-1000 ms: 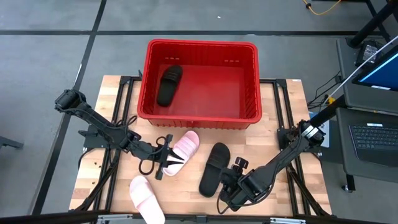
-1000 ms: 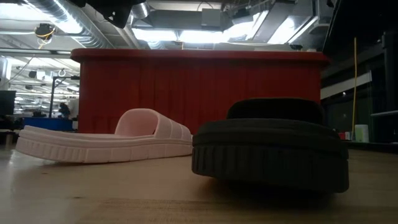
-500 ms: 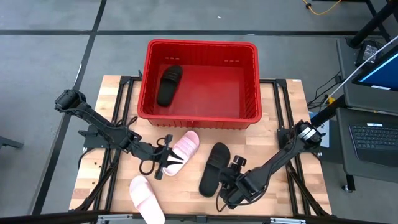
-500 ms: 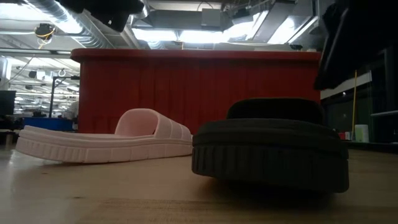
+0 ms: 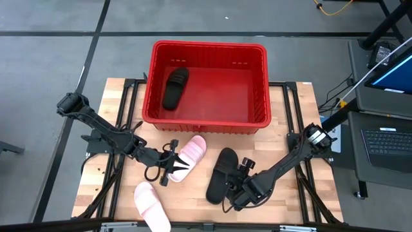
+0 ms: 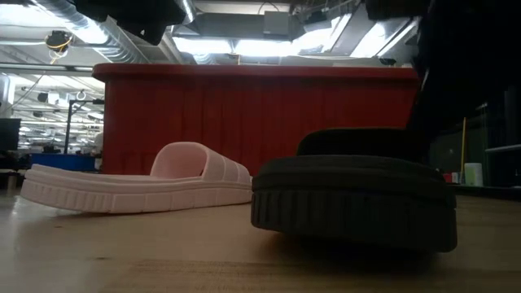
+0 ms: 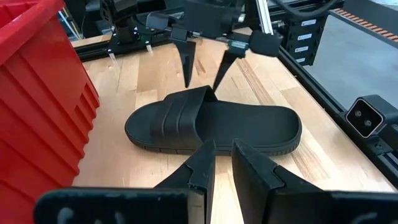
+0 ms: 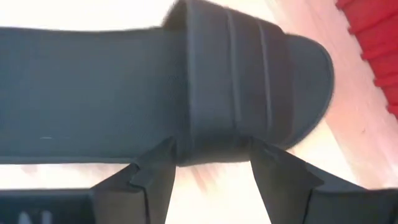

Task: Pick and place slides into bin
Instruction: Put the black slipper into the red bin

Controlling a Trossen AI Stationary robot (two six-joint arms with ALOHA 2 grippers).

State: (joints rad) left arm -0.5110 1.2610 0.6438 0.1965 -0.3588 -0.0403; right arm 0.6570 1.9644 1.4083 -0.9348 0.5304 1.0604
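One black slide (image 5: 221, 174) on the worktop (image 5: 290, 129) just before the bin (image 5: 205, 120): we set our right tool (image 5: 233, 191) wide astride its strap for lifting, left tool (image 5: 172, 164) narrow, empty, beside.

Grey floor (image 5: 51, 38) with dark seam lines. Wooden surface (image 5: 293, 116) on black frame. Laptop (image 5: 389, 145) at one side. Ceiling ducts (image 6: 49, 20), bright strip lights (image 6: 220, 45).
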